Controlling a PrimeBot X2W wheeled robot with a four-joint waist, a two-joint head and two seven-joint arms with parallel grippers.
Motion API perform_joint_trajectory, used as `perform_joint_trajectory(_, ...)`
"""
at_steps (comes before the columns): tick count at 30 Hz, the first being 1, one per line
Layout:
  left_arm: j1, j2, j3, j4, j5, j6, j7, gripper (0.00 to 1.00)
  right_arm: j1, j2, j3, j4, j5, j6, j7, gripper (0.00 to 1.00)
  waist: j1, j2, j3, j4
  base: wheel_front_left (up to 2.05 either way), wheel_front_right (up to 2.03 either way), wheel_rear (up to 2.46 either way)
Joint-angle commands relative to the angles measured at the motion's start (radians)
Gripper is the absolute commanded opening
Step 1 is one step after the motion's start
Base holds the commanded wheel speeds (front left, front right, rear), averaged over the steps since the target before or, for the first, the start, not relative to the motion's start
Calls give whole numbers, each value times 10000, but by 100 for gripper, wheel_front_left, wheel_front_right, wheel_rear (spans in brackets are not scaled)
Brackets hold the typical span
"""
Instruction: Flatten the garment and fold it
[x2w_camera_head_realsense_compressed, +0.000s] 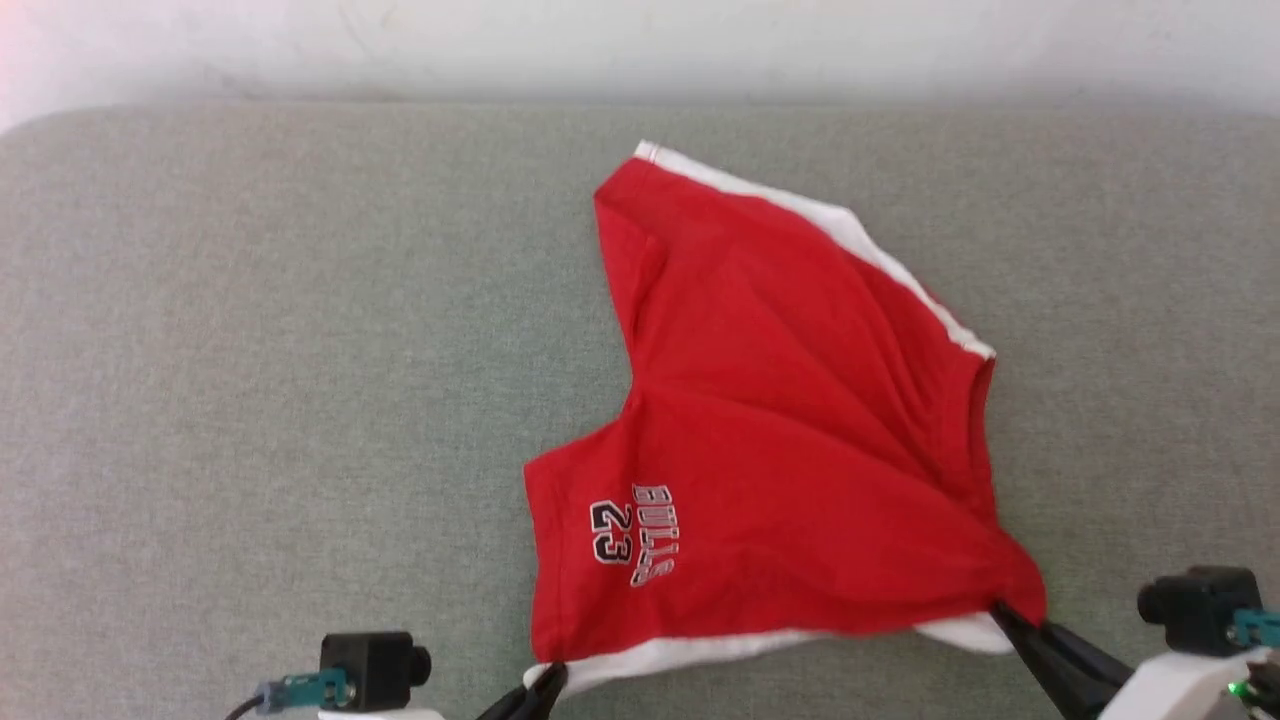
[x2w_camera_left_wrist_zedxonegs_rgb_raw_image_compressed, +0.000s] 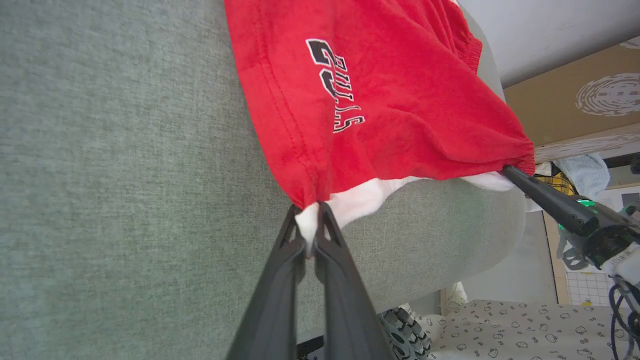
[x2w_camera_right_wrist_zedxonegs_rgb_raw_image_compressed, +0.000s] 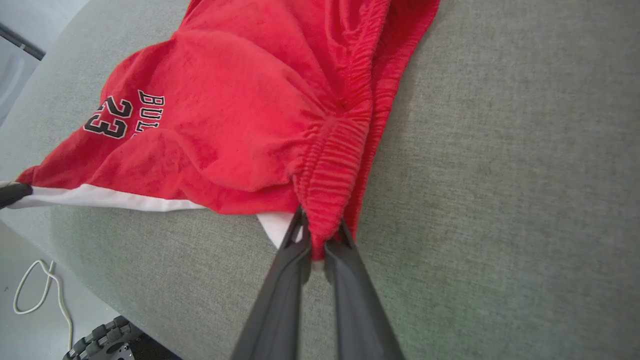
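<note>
A: Where's the garment (x2w_camera_head_realsense_compressed: 780, 420)?
B: Spread on the grey bench (x2w_camera_head_realsense_compressed: 250, 350), across its middle.
A: And the jaws?
B: Left jaws pinch its white-striped hem corner; right jaws clamp the waistband (x2w_camera_right_wrist_zedxonegs_rgb_raw_image_compressed: 332, 165) end.

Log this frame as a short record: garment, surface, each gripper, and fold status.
garment: red shorts, white side stripes, "BULLS 23" print facing up
surface: grey-green fabric pad
left gripper: shut on the near leg-hem corner, at the white stripe
right gripper: shut on the near end of the elastic waistband
lay: spread out with creases fanning from the right gripper's corner
fold status: not yet folded
</note>
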Motion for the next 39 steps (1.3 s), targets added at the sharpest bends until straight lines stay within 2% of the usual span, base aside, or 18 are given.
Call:
perform_joint_trajectory(1, 160, 58, 9, -93, -32, 79, -68, 0, 190, 35, -102, -98, 68, -9, 110, 0, 2, 0, -138, -84, 0, 0, 0)
perform_joint_trajectory(10, 1035, 351, -192, -536, -300, 175, 328, 0, 1231, 102, -415, -547, 229, -9, 995, 0, 2, 0, -365, -192, 0, 0, 0)
perform_joint_trajectory(16, 641, 388, 182, -719, 18, 146, -210, 0, 1221, 233, -725, -877, 73, -9, 804, 0, 2, 0, -295, -268, 0, 0, 0)
perform_joint_trajectory(22, -790, 615, 317, -644, 540, -183, -253, 0, 511, 213, -585, -1073, -15, -9, 462, 0, 2, 0, 155, -577, 0, 0, 0)
perform_joint_trajectory(28, -2822, 1092, 490, -622, 1169, -475, 196, 0, -567, 212, -179, -1047, -109, -9, -155, 0, 2, 0, 955, -1209, 0, 0, 0)
perform_joint_trajectory(34, -4632, 1534, 622, -594, 1500, -641, 1003, 0, -1694, 411, 526, -879, -151, -9, -680, 0, 2, 0, 1637, -1800, 0, 0, 0)
perform_joint_trajectory(37, -6028, 1853, 567, -329, 1592, -800, 1959, 0, -2415, 543, 1109, -653, -112, -9, -993, 0, 2, 0, 2093, -2204, 0, 0, 0)
perform_joint_trajectory(39, -6370, 1916, 531, -232, 1606, -863, 2189, 0, -2585, 560, 1239, -587, -100, -9, -1074, 0, 2, 0, 2214, -2294, 0, 0, 0)
